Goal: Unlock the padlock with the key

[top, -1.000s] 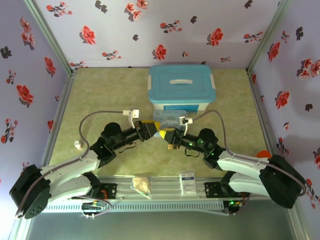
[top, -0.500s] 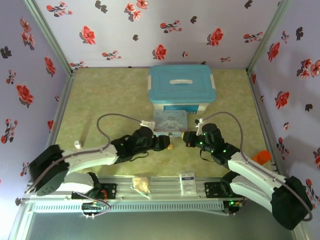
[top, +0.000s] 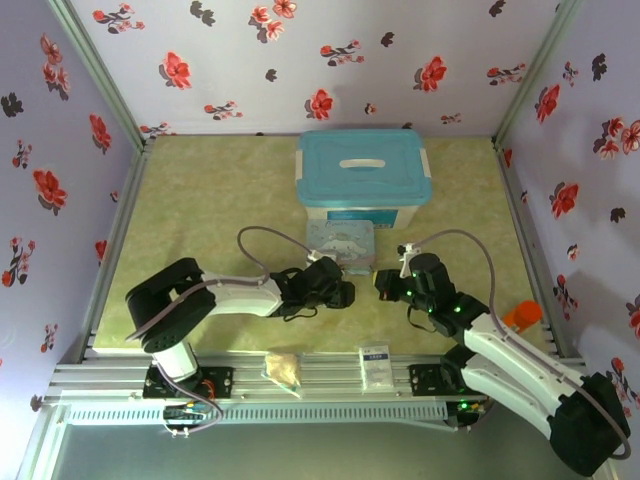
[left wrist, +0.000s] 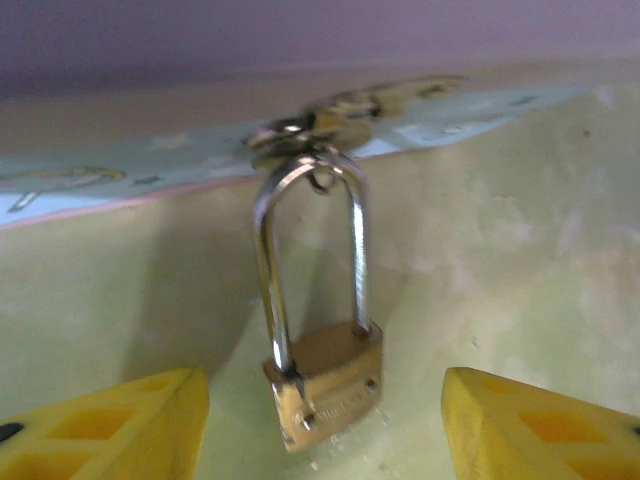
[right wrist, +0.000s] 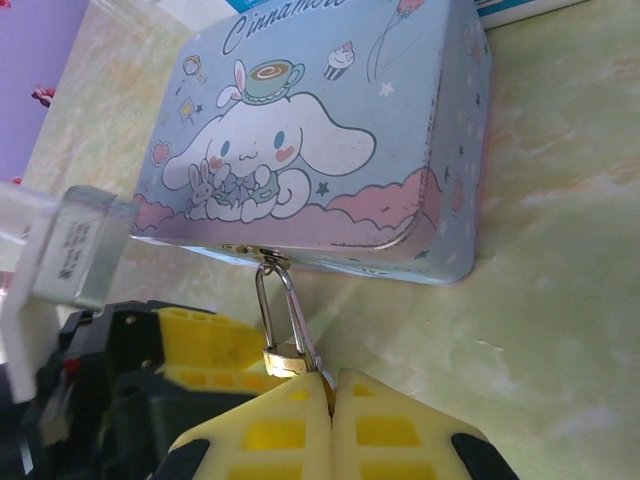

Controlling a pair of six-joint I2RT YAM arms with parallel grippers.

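Observation:
The brass padlock (left wrist: pixel 325 372) hangs by its silvery shackle (left wrist: pixel 268 260) from the hasp of the cartoon tin (right wrist: pixel 300 130) and rests on the green table. My left gripper (left wrist: pixel 325 420) is open, a yellow finger on each side of the padlock body and not touching it. My right gripper (right wrist: pixel 330 395) is shut a little short of the padlock (right wrist: pixel 283 357). A thin grey sliver of the key (right wrist: pixel 319 368) sticks out between its tips clear of the lock. From above, the left gripper (top: pixel 345 293) and the right gripper (top: pixel 381 284) face each other across a gap in front of the tin (top: pixel 340 238).
A white box with a blue lid (top: pixel 364 170) stands behind the tin. An orange object (top: pixel 521 315) lies at the right edge. Two small packets (top: pixel 283 368) (top: pixel 375 361) sit on the near rail. Flowered walls close in three sides.
Both grippers have come down from a raised meeting point toward the table in front of the tin. The left arm has folded inward and the right gripper has shifted right.

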